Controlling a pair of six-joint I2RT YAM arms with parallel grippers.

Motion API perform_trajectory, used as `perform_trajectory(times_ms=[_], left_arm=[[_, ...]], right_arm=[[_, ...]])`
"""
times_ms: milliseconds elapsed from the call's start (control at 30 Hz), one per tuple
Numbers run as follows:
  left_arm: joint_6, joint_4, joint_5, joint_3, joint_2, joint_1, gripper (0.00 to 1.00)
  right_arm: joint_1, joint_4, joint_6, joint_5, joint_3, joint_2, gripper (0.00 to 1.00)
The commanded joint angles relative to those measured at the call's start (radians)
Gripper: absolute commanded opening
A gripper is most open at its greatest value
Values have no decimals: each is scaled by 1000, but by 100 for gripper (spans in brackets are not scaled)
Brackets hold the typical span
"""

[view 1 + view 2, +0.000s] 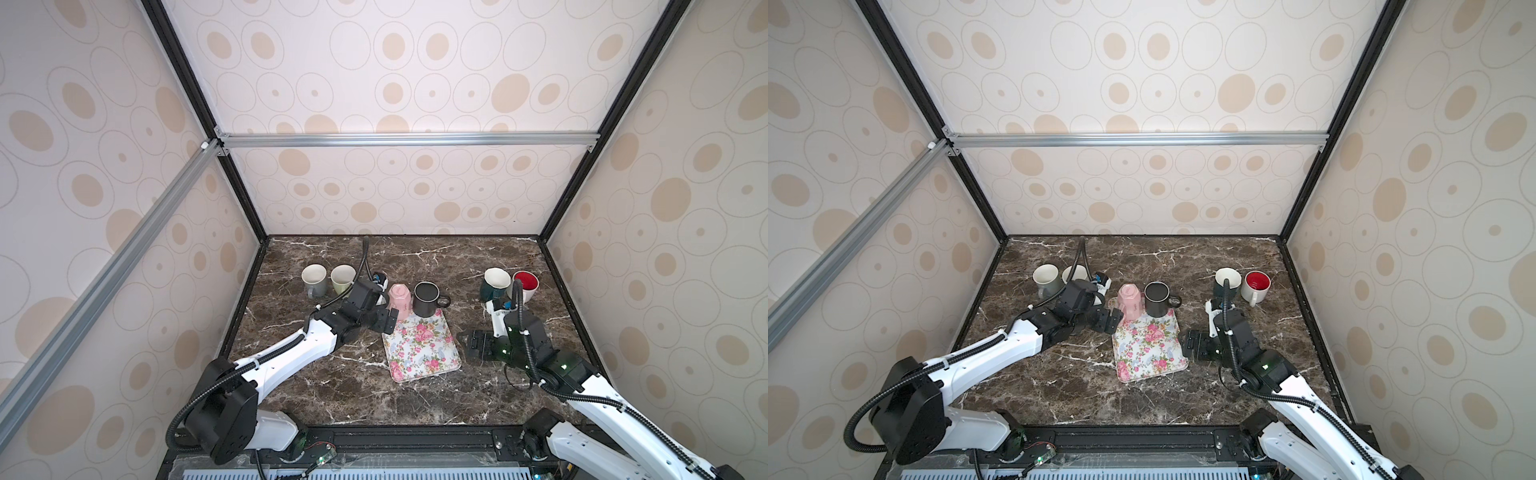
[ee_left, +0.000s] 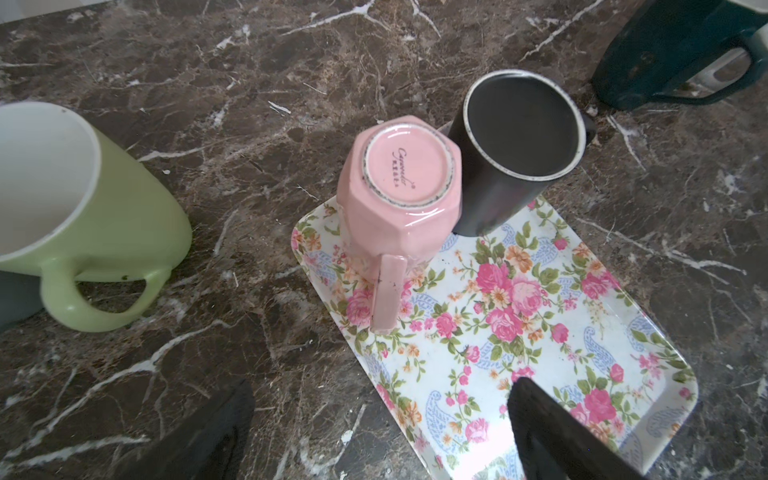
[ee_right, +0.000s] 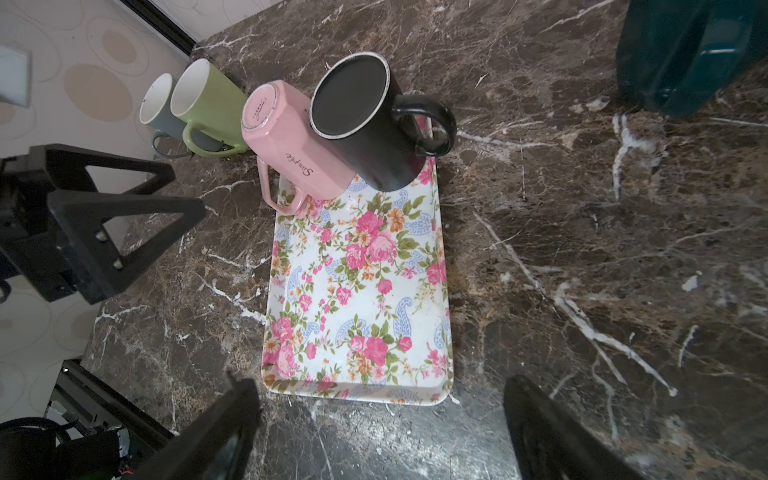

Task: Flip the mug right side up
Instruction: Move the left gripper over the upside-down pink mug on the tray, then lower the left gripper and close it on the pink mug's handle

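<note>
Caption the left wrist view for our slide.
Upside-down pink mug beside upright black mug on floral tray.

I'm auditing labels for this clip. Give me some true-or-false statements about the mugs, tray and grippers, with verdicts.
1. The pink mug stands upside down on the floral tray. True.
2. The black mug lies on its side. False: it stands upright on the tray.
3. The left gripper is shut on the pink mug's handle. False: it is open, holding nothing.
4. The right gripper is open and empty. True.
5. The green mug stands on the tray. False: it stands on the table.
</note>
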Motion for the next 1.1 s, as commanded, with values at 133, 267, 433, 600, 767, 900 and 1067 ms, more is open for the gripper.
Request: perform_trajectory(times_ms=[133,267,433,600,767,900,1067], left_arm=[[-23,13,8,71,106,-22,82],[-23,-6,-23,103,161,-23,75],[-20,-19,-41,150,224,-23,63],[-26,-53,-39,221,294,-25,53],[-18,-103,-68,286,350,-27,44],[-25,-115,-86,307,365,-27,40],[-27,-129,-91,330,389,-28,40]], right_arm=[[-2,33,14,24,17,15,94],[-2,31,21,26,10,16,94],[-2,56,23,22,-3,27,94],[-2,62,23,9,3,51,94],[-2,61,1,2,8,57,94],[-2,56,-3,7,7,59,94],[-2,59,-7,0,8,71,94]])
